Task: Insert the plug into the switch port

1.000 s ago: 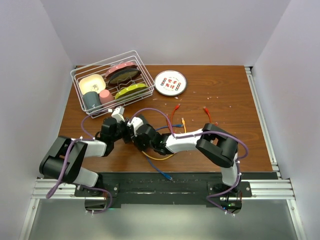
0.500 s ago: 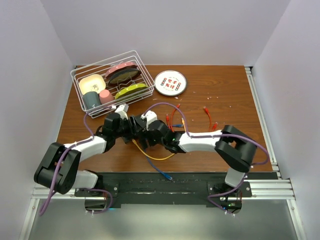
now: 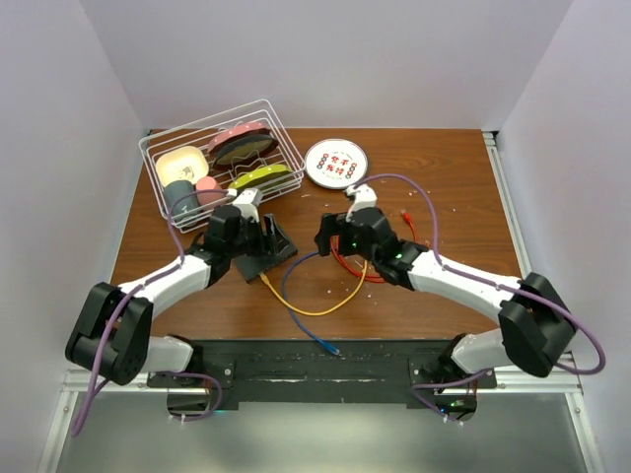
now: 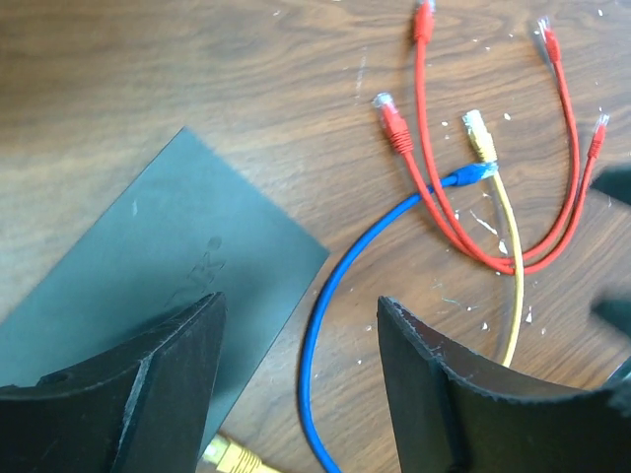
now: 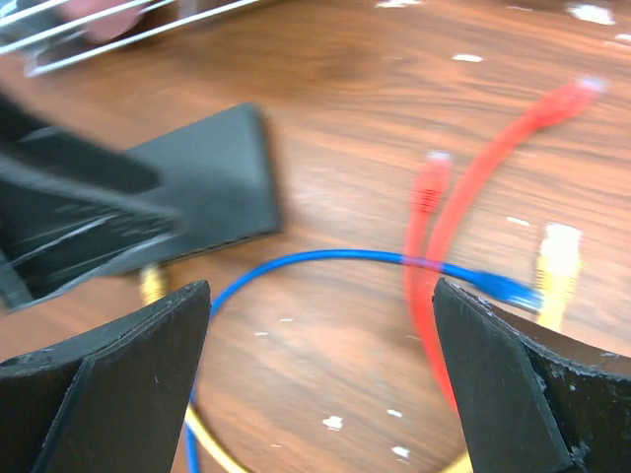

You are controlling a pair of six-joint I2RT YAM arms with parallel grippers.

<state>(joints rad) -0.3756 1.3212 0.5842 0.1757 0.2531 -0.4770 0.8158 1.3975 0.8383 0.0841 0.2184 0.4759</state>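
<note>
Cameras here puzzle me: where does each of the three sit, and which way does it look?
Top view: fixed above and behind the robot, looking down on the table; shows the left arm and right arm, bases nearest.
Left wrist view: rides on the left arm, looking down past the open left gripper at the switch and red cables.
Right wrist view: rides on the right arm, looking past the open right gripper toward the switch.
Shared: both wrist views catch the switch and blue cable.

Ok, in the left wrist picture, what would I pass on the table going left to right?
Switch → lower red plug → top red plug → yellow plug → upper-right red plug → far-right red plug. Blue cable overlaps, so skipped.
</note>
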